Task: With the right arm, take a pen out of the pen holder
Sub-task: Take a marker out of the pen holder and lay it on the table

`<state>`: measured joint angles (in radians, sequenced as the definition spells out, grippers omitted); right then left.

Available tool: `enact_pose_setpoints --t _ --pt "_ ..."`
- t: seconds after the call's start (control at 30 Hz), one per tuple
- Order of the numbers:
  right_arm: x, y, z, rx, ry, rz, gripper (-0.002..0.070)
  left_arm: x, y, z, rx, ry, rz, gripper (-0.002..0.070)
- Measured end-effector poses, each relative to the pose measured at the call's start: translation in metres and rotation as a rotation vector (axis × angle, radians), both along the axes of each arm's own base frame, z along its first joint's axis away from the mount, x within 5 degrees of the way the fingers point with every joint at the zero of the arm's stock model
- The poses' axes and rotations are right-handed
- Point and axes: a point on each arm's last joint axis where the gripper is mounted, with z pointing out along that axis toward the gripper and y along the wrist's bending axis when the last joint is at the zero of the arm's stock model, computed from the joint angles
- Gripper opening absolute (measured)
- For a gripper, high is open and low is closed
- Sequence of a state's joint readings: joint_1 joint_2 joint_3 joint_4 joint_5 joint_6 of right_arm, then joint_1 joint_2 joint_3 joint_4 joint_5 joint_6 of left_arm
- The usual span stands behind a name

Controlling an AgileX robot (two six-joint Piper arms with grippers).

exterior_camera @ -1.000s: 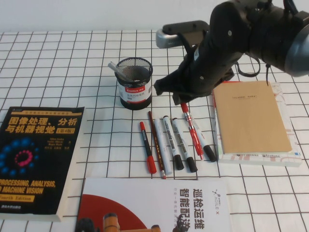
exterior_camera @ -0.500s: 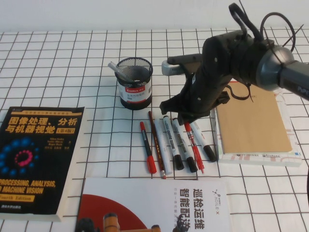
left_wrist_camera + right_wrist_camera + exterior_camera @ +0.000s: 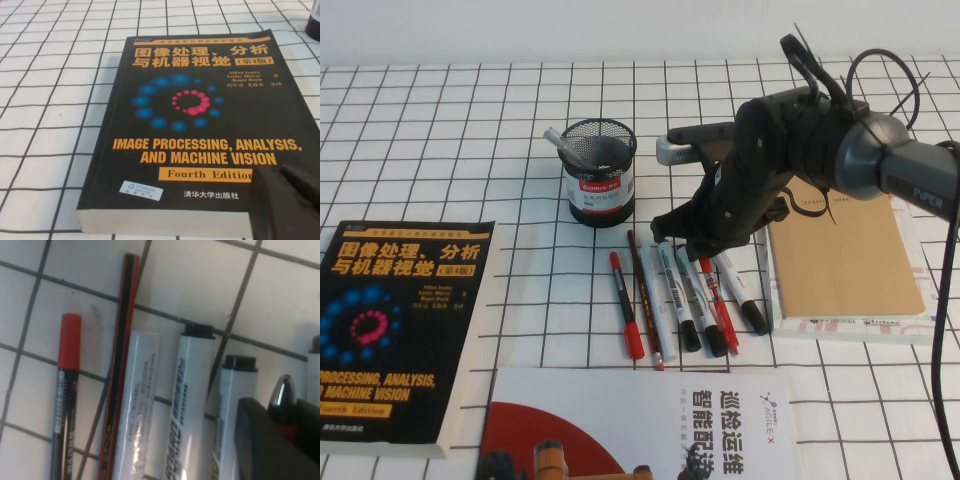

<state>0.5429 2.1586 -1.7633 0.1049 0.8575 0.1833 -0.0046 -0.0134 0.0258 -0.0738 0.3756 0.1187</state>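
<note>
red pen [image 3: 723, 298] | clenched in right hand [image 3: 703, 243], beside markers [image 3: 685, 300] | left hand [image 3: 285, 195] over book [image 3: 190, 125]

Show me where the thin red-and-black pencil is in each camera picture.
High view: the pencil lies second from the left in the pen row, left of the right gripper, which grips a silver-tipped red pen.
Left wrist view: not in it; only the left gripper over a black book.
Right wrist view: beside the red-capped pen.
Shared landmark: the checked tablecloth.
</note>
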Motion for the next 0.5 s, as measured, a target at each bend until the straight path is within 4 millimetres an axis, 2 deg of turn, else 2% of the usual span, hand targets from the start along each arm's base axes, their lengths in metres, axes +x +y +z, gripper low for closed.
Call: enact_pose_setpoints --t 0.27,0.5 --pt "0.0010 0.0009 -0.0073 -0.004 0.013 -0.001 0.0096 0.0000 0.0000 0.0000 0.000 0.000 0.000 -0.0004" --pt "0.0010 0.0010 -0.0073 -0.002 0.013 -0.002 0.0253 0.0000 0.0000 0.0000 0.000 0.000 0.000 -0.0004"
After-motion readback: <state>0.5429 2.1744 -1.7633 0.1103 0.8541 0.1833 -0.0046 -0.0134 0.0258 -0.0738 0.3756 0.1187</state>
